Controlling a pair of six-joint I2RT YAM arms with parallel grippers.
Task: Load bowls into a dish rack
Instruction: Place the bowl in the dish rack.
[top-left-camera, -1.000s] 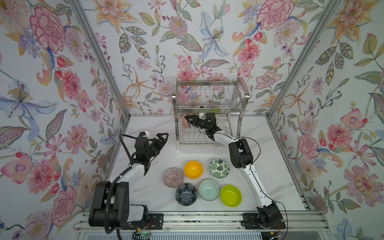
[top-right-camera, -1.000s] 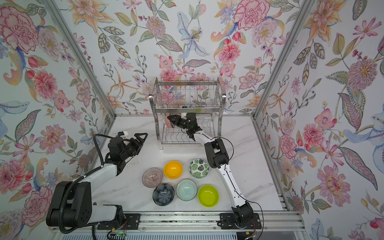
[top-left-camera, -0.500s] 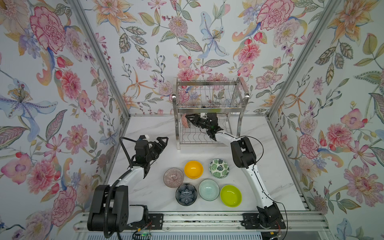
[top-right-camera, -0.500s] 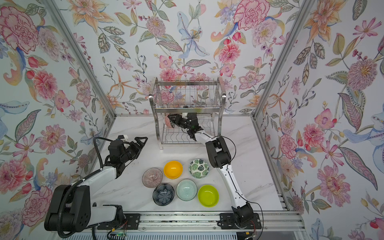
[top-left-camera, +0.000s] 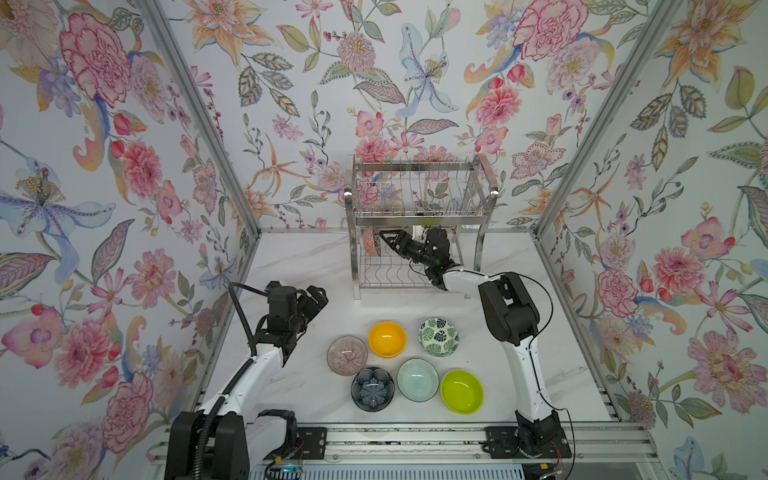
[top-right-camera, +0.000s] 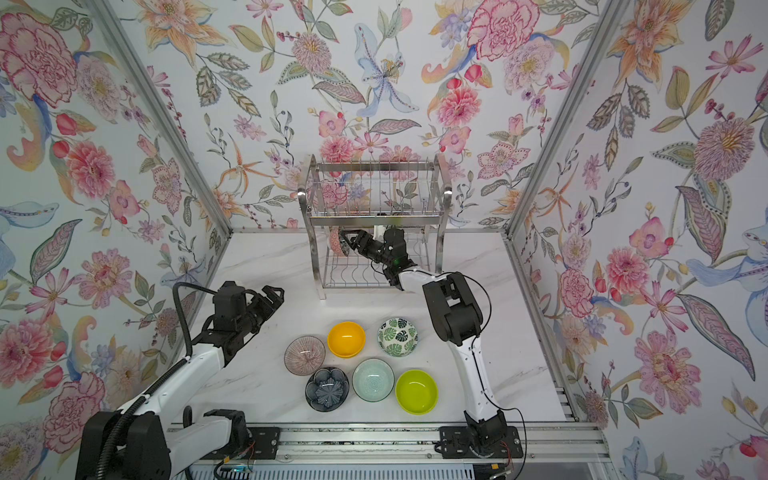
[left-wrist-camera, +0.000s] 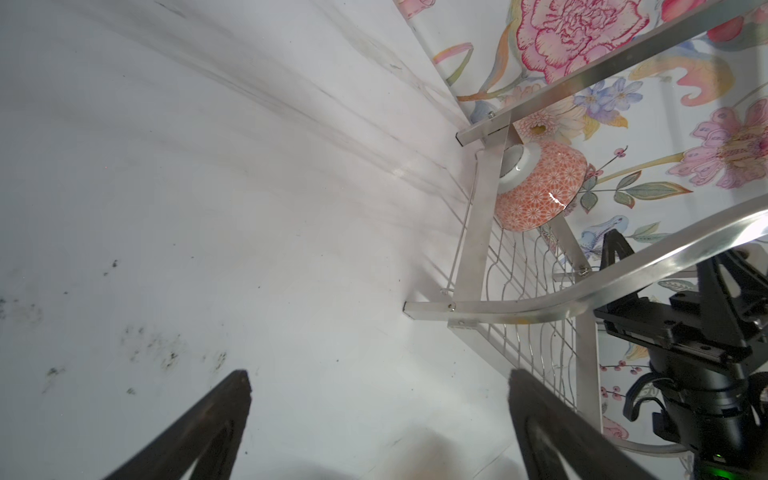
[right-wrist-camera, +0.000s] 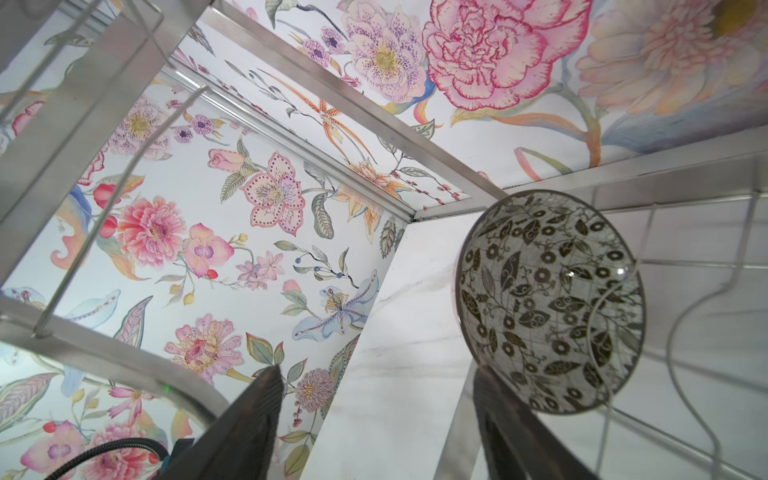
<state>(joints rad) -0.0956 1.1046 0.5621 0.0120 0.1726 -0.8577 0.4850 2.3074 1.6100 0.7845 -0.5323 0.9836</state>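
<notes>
One bowl is racked. The black-and-white floral bowl (right-wrist-camera: 548, 303) stands on edge in the wavy wires of the dish rack's (top-left-camera: 419, 214) lower tier, at the end nearer the left arm.

Change over the last second: the right gripper (right-wrist-camera: 374, 372) has widened from a narrower set. Its jaws now stand well apart with nothing between them. One finger is just beside the bowl's rim; whether it touches, you cannot tell from these views. The bowl looks self-supported, so count the release as good.

The left gripper (left-wrist-camera: 378, 374) is spread wide and empty over bare marble table (top-left-camera: 316, 266) beside the rack.

Six bowls remain in a cluster on the table:
- pink ribbed bowl (top-left-camera: 347, 355)
- orange-yellow bowl (top-left-camera: 387, 338)
- green leaf-print bowl (top-left-camera: 438, 336)
- dark blue-grey flower-shaped bowl (top-left-camera: 372, 388)
- pale mint bowl (top-left-camera: 417, 379)
- lime green bowl (top-left-camera: 461, 391)

Next, you should back the right arm straight out, clear of the rim and the upper tier's bar.
</notes>
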